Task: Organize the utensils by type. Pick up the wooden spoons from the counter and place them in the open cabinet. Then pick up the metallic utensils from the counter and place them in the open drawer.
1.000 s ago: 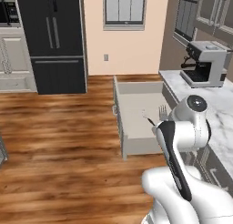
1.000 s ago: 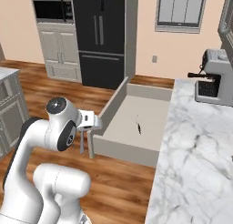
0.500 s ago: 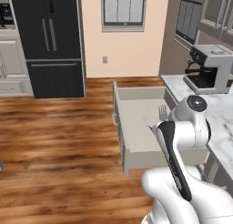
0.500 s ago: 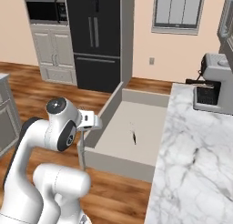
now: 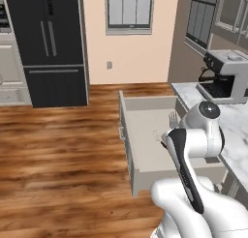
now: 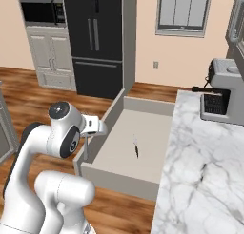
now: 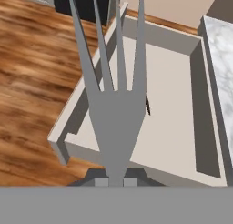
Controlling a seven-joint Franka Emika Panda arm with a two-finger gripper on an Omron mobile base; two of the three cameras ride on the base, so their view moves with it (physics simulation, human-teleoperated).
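Note:
My gripper [image 7: 115, 178] is shut on the handle of the grey-silver fork [image 7: 114, 104], a metallic utensil. Its four tines point away from the hand over the open drawer [image 7: 182, 50]. In the left base view the fork's tines [image 5: 173, 119] stick up beside my arm, above the drawer [image 5: 145, 106]. In the right base view my hand sits at the drawer's left wall [image 6: 110, 115]. The thin black-handled utensil [image 6: 136, 150] lies on the drawer floor, and the hand view shows the black-handled utensil [image 7: 147, 106] beside the fork. The white marble counter [image 6: 205, 180] runs along the drawer's right. The wooden spoons are out of view.
A coffee machine [image 6: 224, 90] stands at the far end of the counter [image 5: 237, 130]. A black fridge [image 6: 95, 38] stands beyond the drawer against the back wall. Wood floor [image 5: 58, 155] lies open to the drawer's left.
The whole scene has shifted in both base views, so the camera has moved. My arm keeps the same pose, still shut on the fork at the drawer.

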